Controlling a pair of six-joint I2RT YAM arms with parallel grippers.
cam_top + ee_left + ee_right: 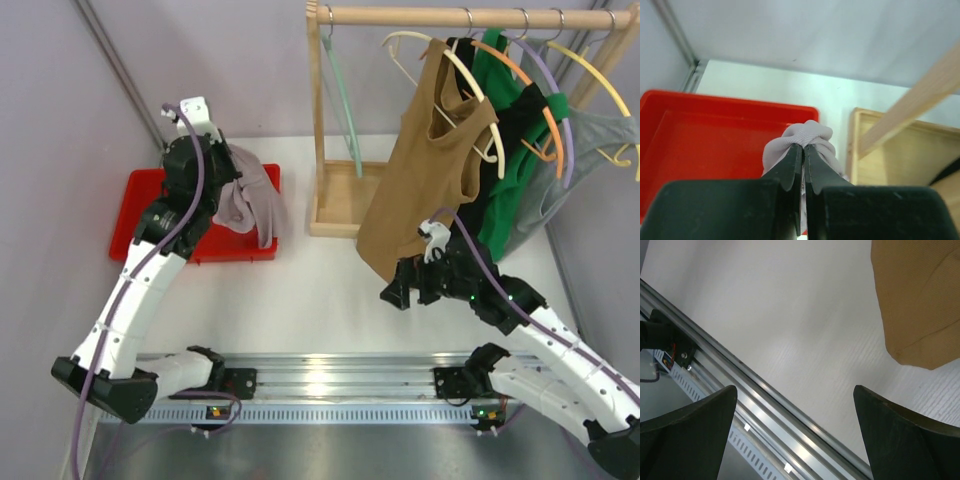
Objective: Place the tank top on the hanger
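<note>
The pale mauve tank top hangs bunched from my left gripper above the right end of the red tray. In the left wrist view the gripper is shut on a fold of the tank top, which bulges just past the tips. The mint-green hanger hangs bare at the left end of the wooden rail, edge-on to the camera. My right gripper hovers open over the table below the tan top, and its own view shows nothing between the wide-apart fingers.
The wooden rack has a box base right of the tray. A tan-brown tank top on a cream hanger, green and grey garments and orange and purple hangers crowd the rail's right side. A metal rail runs along the near edge.
</note>
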